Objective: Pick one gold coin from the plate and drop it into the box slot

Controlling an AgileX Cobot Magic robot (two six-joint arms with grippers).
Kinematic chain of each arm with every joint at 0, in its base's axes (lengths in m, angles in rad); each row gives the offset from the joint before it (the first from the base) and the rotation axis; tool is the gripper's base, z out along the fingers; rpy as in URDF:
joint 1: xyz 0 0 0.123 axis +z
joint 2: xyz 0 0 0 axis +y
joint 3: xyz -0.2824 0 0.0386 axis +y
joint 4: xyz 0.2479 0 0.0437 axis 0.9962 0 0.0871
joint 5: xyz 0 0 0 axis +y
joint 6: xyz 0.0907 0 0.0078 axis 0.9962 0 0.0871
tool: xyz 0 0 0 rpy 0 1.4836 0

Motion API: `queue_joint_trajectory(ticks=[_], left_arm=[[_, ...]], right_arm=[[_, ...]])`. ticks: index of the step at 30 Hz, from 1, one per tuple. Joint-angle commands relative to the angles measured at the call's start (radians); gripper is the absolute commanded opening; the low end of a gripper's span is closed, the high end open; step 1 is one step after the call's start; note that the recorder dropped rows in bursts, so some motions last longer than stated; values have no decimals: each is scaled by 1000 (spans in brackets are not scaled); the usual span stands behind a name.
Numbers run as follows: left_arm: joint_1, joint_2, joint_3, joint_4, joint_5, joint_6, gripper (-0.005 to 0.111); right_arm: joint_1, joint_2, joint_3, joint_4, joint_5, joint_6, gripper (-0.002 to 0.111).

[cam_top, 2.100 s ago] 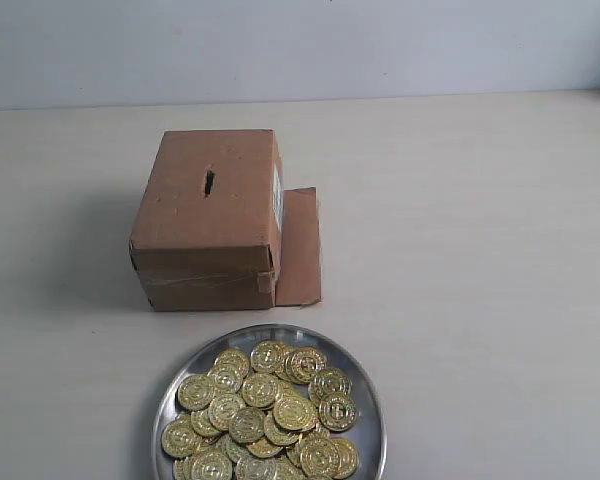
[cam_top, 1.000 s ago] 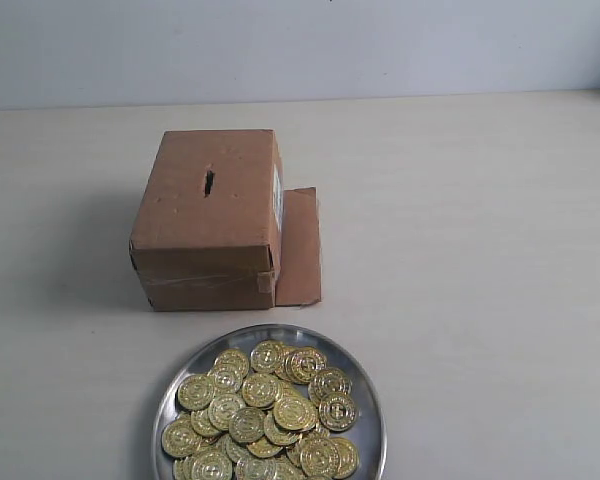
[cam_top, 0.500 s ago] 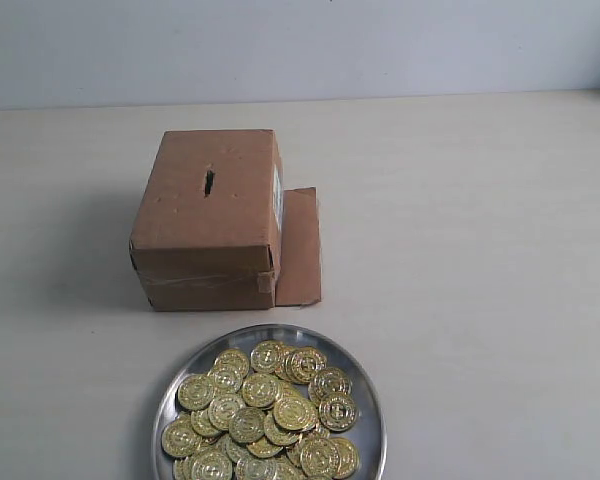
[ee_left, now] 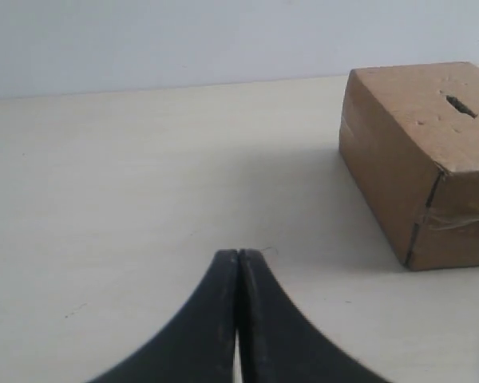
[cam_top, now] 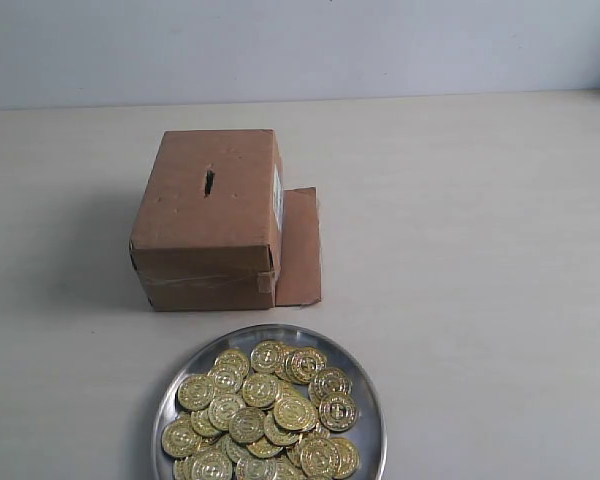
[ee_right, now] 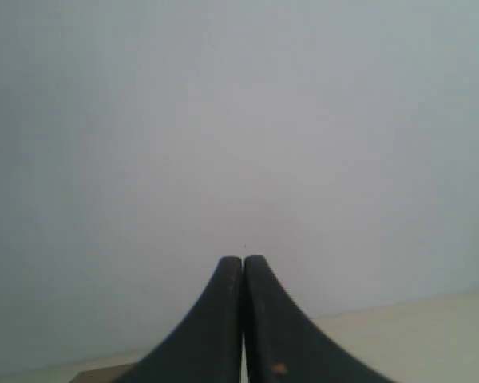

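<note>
free: bare table point(cam_top: 480, 250) left, right, behind box point(cam_top: 208, 215) | obstacles: flap point(cam_top: 300, 250) touching box's right side; plate point(cam_top: 270, 332) near box's front

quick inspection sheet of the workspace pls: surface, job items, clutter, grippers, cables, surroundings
surface: pale table, no spills or marks seen
job's things: brown cardboard box upright, slot in its top, loose flap lying flat beside it; silver plate in front of the box, not touching it, heaped with gold coins
clutter: nothing seen
grippers: left gripper shut, holding nothing, aimed past the box; right gripper shut, holding nothing, facing the wall; neither shows in the exterior view
cables: nothing seen
surroundings: plain pale wall behind the table
</note>
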Motion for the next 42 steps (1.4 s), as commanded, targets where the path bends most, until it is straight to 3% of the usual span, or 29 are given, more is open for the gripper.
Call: queue_joint_trajectory(ticks=[1, 10, 15, 19, 25, 27, 33, 38, 42], left_arm=[[-1, -6, -2, 42, -17, 8, 1], [-1, -6, -2, 38, -268, -103, 1], [-1, -6, -2, 38, -429, -132, 1], [-1, -6, -2, 38, -597, -163, 1], [-1, -6, -2, 38, -842, -438, 1], [-1, -6, -2, 48, -861, -559, 1], [-1, -6, -2, 179, -864, -636, 1], [-1, -6, -19, 340, -862, -843, 1], [-1, 52, -69, 561, -789, -998, 1]], right_arm=[[3, -6, -69, -10, 132, 10, 0], [3, -6, -159, 107, 244, 3, 0], [3, -6, -254, 233, 350, -140, 0], [3, -6, -302, 233, 247, -153, 0], [3, -6, -305, 306, 184, -120, 0], [3, -6, -305, 307, 205, -123, 0], [3, -6, -305, 322, 409, -216, 0], [3, 37, -305, 516, 573, -456, 0], [3, 87, -305, 670, 658, -684, 0]])
